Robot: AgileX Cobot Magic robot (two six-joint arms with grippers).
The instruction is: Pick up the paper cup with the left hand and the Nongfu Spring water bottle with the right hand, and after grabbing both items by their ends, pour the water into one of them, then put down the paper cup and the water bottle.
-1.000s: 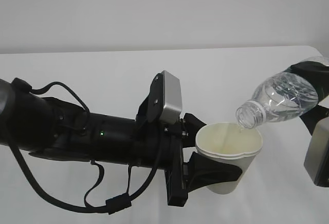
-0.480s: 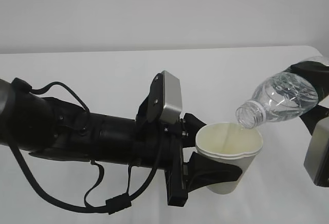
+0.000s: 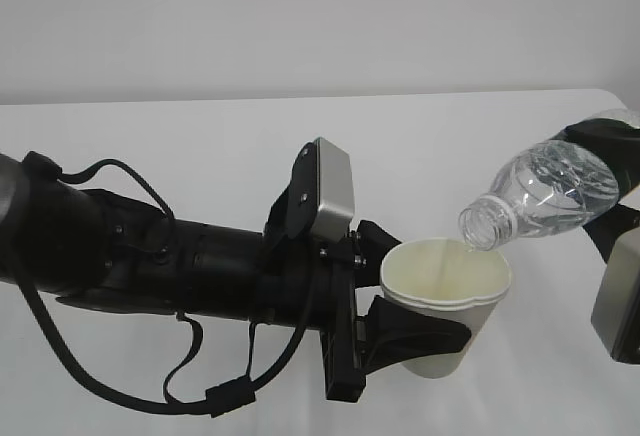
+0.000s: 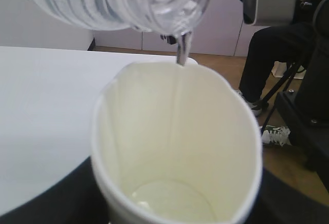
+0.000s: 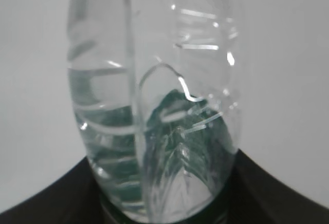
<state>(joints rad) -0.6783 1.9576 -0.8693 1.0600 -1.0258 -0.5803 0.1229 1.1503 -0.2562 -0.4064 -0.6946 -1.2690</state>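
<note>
- A white table point(image 3: 200, 146) stands before a plain pale wall; the left wrist view also shows a wooden floor and one seated person point(image 4: 272, 64) in dark clothes.
- Two arms work here, each with one gripper.
- The left hand point(image 3: 400, 331) clasps one cup point(image 3: 445, 306) around its lower body, jaws part-open to the cup's width, holding it upright above the table.
- The right hand point(image 3: 615, 171) grips one bottle point(image 3: 545, 191) by its base end, jaws likewise spread to the bottle's width.
- The bottle is tilted neck-down, its capless mouth just above the cup's rim.
- One thin stream of water point(image 4: 181, 54) falls into the cup; a shallow pool shows at the bottom.
</note>
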